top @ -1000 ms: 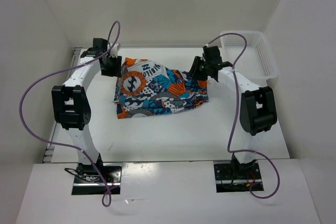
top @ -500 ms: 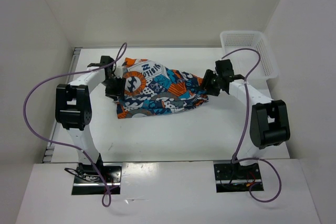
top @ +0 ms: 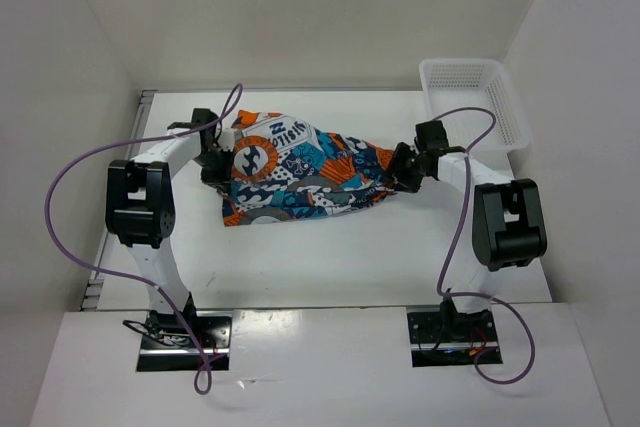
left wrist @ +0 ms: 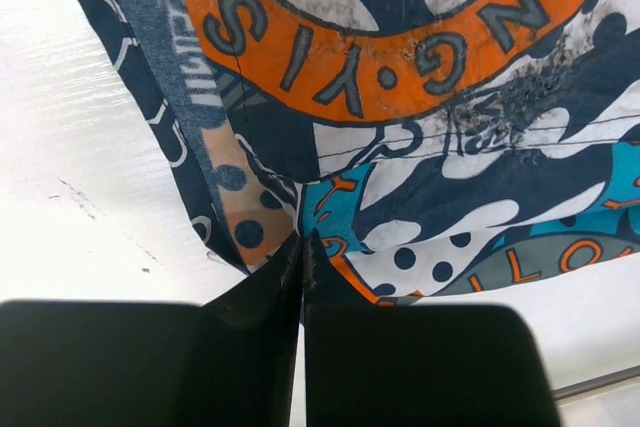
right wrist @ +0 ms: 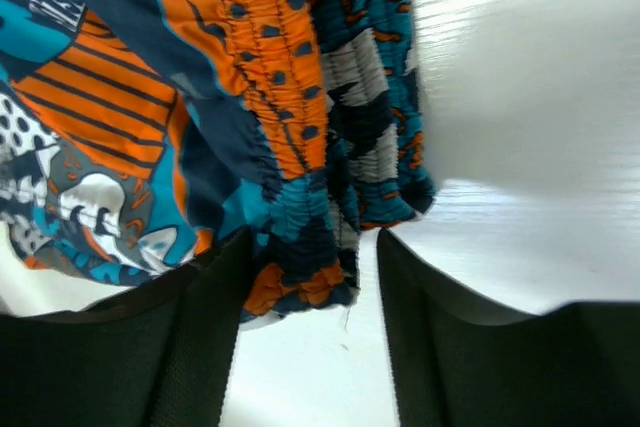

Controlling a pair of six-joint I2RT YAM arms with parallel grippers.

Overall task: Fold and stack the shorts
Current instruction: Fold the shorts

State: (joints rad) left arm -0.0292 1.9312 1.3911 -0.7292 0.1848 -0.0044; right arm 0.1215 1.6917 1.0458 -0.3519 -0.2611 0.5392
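Observation:
The shorts (top: pixel 300 172), in a blue, orange, grey and white patchwork print, lie crumpled flat at the back middle of the white table. My left gripper (top: pixel 218 169) is at their left edge. In the left wrist view its jaws (left wrist: pixel 301 239) are pressed together with the cloth's hem (left wrist: pixel 260 237) pinched at their tips. My right gripper (top: pixel 400 175) is at the shorts' right end. Its fingers (right wrist: pixel 312 235) stand apart, and the gathered elastic waistband corner (right wrist: pixel 300 267) lies between them, against the left finger.
A white mesh basket (top: pixel 475 97) stands at the back right corner, just behind the right arm. White walls enclose the table on the left, back and right. Purple cables loop from both arms.
Both arms came down to the shorts' two ends. The left gripper's jaws closed on the left hem. The right gripper's jaws widened around the waistband corner.

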